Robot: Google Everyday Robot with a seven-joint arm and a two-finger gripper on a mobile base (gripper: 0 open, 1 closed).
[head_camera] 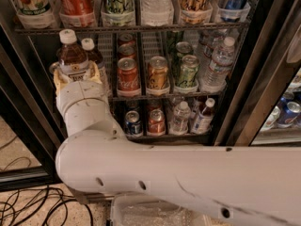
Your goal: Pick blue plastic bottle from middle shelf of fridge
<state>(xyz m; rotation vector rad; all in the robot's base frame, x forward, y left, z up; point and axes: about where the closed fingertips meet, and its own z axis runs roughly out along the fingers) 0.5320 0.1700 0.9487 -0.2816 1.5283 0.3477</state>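
Observation:
The blue plastic bottle (72,56) holds dark brown drink and has a white cap and a white label. It stands at the left end of the middle shelf (155,97) of the fridge (242,84). My gripper (77,77) is shut on the bottle's lower body, with cream fingers (58,79) on either side of it. A second similar bottle (91,50) stands just behind and to the right. My white arm (188,178) crosses the lower part of the view and hides the fridge's base.
Red (128,75), gold (157,73) and green (188,70) cans and a ribbed water bottle (216,62) fill the middle shelf. Tall cans in clear cups (117,4) stand above. Cans and small bottles (181,117) sit below. Cables (28,206) lie on the floor at left.

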